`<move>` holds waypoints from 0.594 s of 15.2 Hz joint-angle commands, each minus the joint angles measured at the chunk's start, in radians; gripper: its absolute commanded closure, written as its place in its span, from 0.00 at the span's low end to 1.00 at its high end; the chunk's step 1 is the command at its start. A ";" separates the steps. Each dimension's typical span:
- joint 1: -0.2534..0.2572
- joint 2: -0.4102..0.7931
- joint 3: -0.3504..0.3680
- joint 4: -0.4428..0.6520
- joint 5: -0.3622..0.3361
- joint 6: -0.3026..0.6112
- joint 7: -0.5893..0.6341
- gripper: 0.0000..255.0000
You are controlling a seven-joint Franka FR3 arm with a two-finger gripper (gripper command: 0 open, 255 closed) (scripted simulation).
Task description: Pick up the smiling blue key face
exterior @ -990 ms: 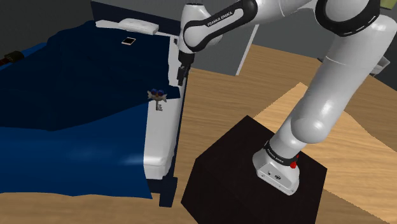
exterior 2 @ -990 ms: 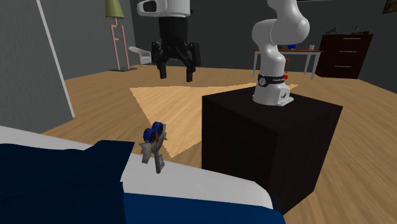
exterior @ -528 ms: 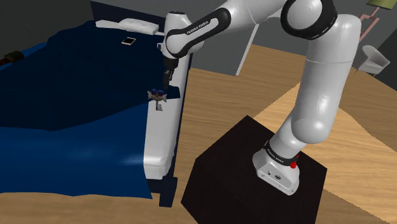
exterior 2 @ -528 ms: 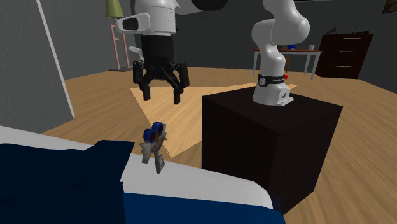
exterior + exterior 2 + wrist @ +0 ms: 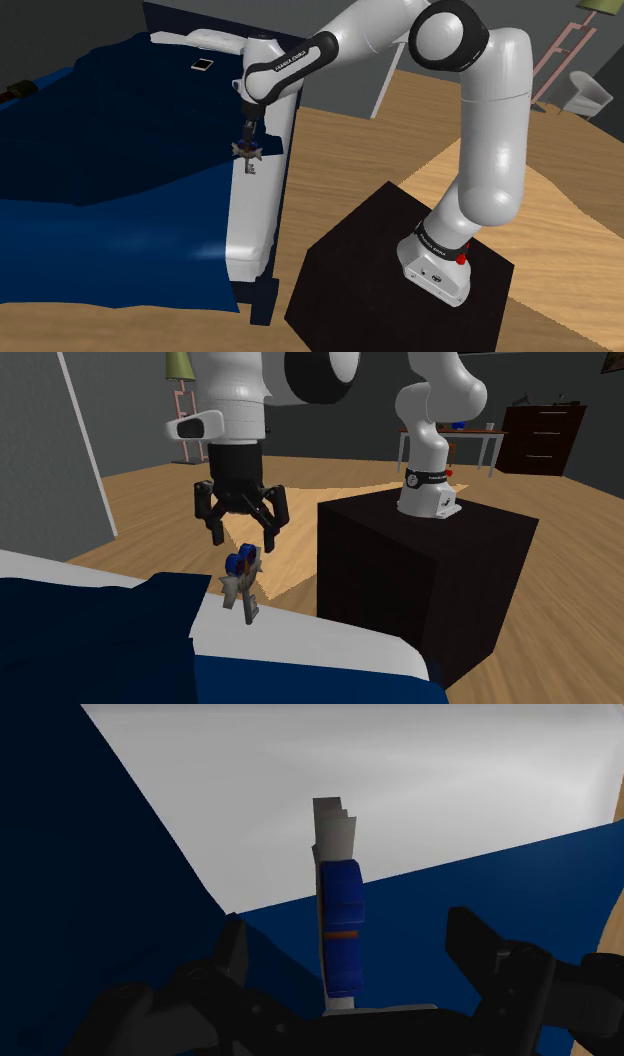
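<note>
The key face toy is a small grey key-shaped figure with a blue head, standing upright on the white strip of the bed near its edge. The shoulder view has the toy at the bed's near side. My gripper hangs just above it, open, fingers spread to either side of the blue head and not touching it. Seen from the wrist, the toy stands between my two black fingers, its blue part centred in the gap of the gripper.
A dark blue blanket covers most of the bed. A small white object and a pillow lie at the far end. My black stand sits beside the bed on the wooden floor. A dresser and lamp stand far off.
My gripper has come down and toward the bed, from well above the floor to just over the toy. It stayed open. The toy has not moved.
</note>
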 commanded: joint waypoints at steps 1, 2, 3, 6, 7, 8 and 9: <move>0.001 0.019 -0.001 0.000 -0.002 0.019 0.000 0.00; 0.001 0.028 -0.002 -0.001 -0.002 0.029 0.000 0.00; 0.001 0.033 -0.002 -0.001 -0.003 0.034 0.000 0.00; 0.001 0.032 -0.002 -0.001 -0.003 0.033 -0.001 1.00; 0.001 0.032 -0.002 0.000 -0.003 0.033 -0.001 1.00; 0.001 0.032 -0.002 0.000 -0.003 0.033 -0.001 1.00; 0.001 0.032 -0.002 0.000 -0.003 0.033 -0.001 1.00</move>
